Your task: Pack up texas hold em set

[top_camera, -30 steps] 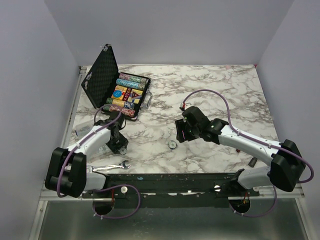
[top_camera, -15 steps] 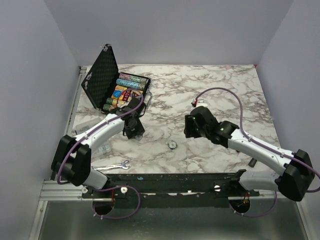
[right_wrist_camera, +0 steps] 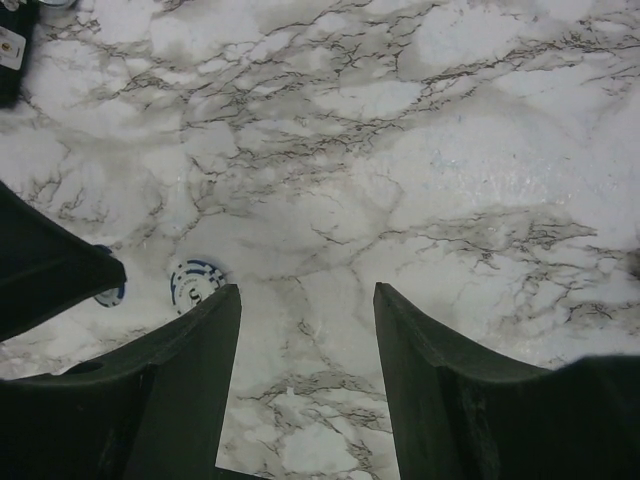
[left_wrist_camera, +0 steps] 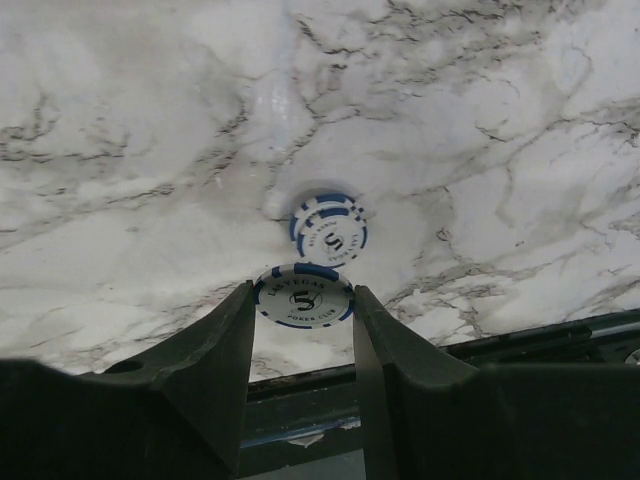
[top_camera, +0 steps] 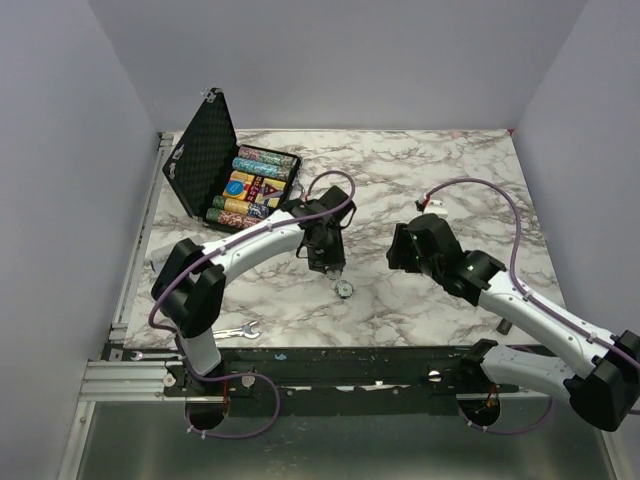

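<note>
Case (top_camera: 200,165): black, lid stood up, on the far-left part of the marble table (top_camera: 450,170).
Contents: multicoloured chip rows (top_camera: 264,159) lie side by side in the tray, with the yellow-blue card box (top_camera: 238,186) among them. Can't make out finer detail from the top view.
Left gripper (left_wrist_camera: 303,296): stretched out over table centre, just off the case's near-right corner. Both fingers (left_wrist_camera: 222,340) are clamped on the rim of 1 chip.
Held chip (left_wrist_camera: 303,293): white with blue edge marks, lying flat between the fingertips, face up to the wrist camera, off the marble.
Loose chips (top_camera: 344,289): a small stack, same white-and-blue pattern, top one marked 5, flat on the marble. It sits just beyond the held chip in the left wrist view and isn't touching it.
Right gripper (right_wrist_camera: 305,298): jaws spread wide with nothing between them, over bare marble to the right of the loose chips. Well apart from the case.
Right wrist view: shows the loose chips left of its own left finger, with the dark bulk of the left gripper further left.
Wrench (top_camera: 236,332): silver, flat on the near edge by the left arm's base.
</note>
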{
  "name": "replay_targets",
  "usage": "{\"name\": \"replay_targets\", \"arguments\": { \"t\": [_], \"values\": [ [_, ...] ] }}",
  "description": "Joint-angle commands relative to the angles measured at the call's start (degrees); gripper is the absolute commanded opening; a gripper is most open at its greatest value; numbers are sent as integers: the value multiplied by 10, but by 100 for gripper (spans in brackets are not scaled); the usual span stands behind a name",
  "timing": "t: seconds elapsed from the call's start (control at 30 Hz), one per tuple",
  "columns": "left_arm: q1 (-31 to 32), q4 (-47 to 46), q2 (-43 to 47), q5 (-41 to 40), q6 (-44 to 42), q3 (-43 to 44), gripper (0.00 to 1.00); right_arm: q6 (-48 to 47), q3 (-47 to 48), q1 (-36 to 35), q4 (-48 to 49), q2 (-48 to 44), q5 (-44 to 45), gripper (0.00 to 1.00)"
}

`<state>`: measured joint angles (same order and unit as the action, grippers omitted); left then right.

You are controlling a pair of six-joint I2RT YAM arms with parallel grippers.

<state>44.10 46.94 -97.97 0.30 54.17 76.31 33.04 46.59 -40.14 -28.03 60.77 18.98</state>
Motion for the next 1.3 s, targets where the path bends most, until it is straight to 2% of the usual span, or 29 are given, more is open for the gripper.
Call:
{"name": "replay_targets", "arguments": {
  "t": [0.0, 0.17, 0.73, 1.27],
  "values": [
    [27, 26, -48, 33, -7, 56, 21, 1, -6, 3, -5, -31, 4, 59],
    [43, 27, -82, 42, -3, 76, 21, -1, -8, 2, -12, -50, 12, 59],
    [48, 15, -123, 43, 0, 63, 21, -1, -17, 2, -9, -68, 9, 59],
    [48, 7, -135, 56, -3, 62, 37, -5, -18, 2, -5, -65, 3, 59]
  ]
}}
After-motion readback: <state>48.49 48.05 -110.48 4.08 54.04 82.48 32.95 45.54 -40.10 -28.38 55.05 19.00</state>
